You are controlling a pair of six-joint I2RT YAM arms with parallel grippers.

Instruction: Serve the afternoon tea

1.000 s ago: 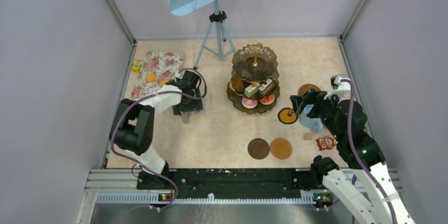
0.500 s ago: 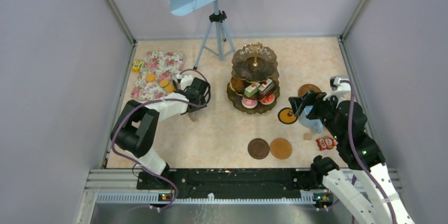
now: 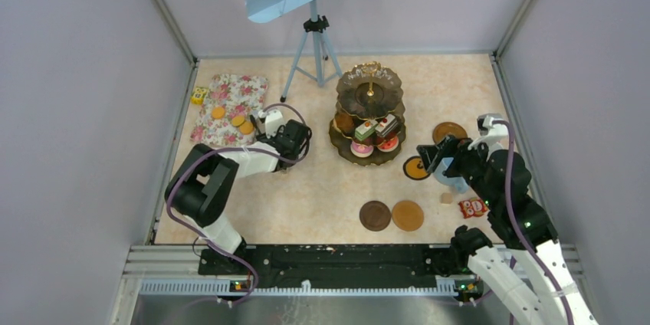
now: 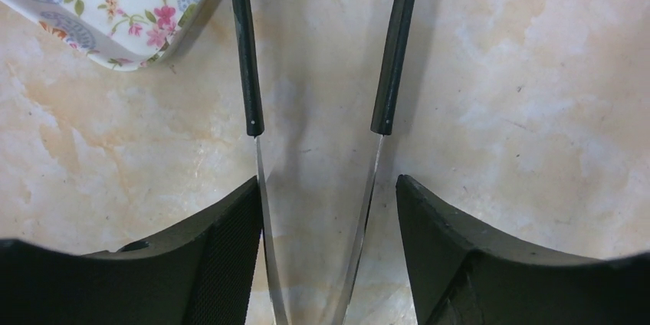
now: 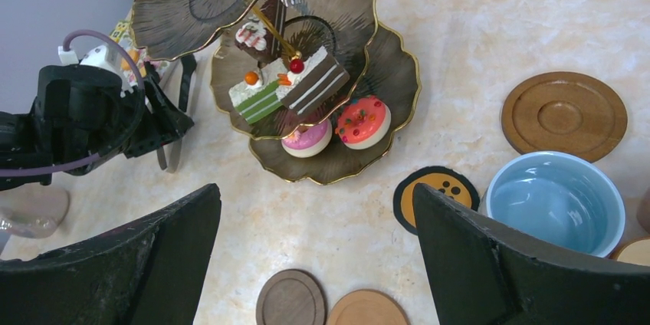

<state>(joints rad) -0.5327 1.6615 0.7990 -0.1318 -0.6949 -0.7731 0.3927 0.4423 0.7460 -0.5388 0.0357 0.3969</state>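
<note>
Centrally, three-tier stand (image 3: 370, 89) upright, axis vertical.

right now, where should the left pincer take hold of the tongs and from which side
Take the two bare metal arms, short of the black sleeves, coming down at a slant. The tongs lie on their side on the table, arms spread in a V with thin edges up, so the left pincer can straddle both and squeeze from outside.

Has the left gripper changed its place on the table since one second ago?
Yes. In the top view the left gripper has moved right, away from the floral mat, toward the tiered stand.
</note>
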